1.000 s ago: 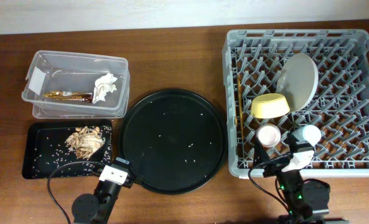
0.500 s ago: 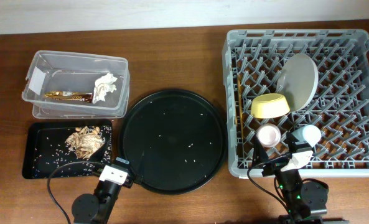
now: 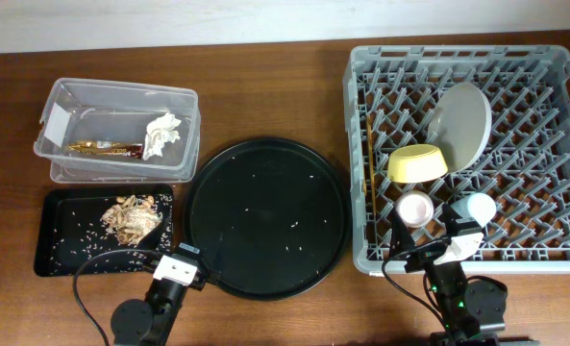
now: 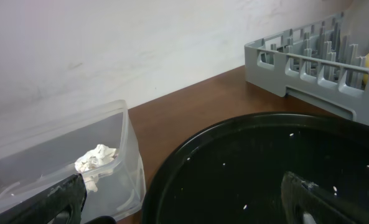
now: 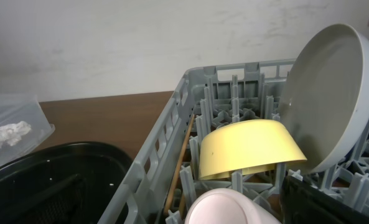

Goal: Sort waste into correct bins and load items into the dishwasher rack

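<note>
Well, your left end effector [image 4: 183,186] and right end effector [image 5: 178,190] hung spread apart at the near edge of the bench [image 3: 265,91]. The napkin [image 3: 163,134] and wrapper [image 3: 105,148] lay in the clear tub [image 3: 121,88] toward the far-left corner; plate [image 3: 460,120] and bowl [image 3: 417,162] stood in the rack [image 3: 458,53] by the right edge.

My wooden surface [image 3: 285,86] is carrying a clear tub [image 3: 73,171] at ten o'clock, black tray [image 3: 54,259] at eight, round tray [image 3: 265,173] centrally, dishwasher rack [image 3: 357,163] at three.

No legible txt anywhere: white sticker [image 3: 58,122] on clear tub [image 3: 121,89] unreadable, wrapper [image 3: 105,148] print too small.
</note>
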{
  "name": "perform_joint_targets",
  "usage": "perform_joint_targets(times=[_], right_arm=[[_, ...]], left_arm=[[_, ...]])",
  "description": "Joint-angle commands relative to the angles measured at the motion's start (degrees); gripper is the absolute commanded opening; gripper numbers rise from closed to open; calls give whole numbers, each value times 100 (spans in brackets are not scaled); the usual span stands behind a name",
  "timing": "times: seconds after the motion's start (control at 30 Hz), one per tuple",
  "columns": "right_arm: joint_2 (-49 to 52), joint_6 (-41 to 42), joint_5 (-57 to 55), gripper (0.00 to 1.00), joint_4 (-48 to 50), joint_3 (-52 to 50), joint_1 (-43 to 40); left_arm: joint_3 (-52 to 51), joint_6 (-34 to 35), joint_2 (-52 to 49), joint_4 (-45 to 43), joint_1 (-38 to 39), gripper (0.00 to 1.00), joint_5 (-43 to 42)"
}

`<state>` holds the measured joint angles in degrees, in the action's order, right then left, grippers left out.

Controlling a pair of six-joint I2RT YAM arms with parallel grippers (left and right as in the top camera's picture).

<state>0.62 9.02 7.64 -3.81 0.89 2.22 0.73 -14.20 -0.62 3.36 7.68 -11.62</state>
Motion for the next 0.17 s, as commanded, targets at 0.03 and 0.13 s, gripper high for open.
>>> perform_joint_targets(times=[0.03, 0.13], right_arm=[[-37, 0, 55, 99, 22, -57, -37], [-37, 0, 55, 99, 22, -57, -37]], left_arm=[[-22, -70, 33, 13, -35, 99, -46], [-22, -70, 33, 13, -35, 99, -46]])
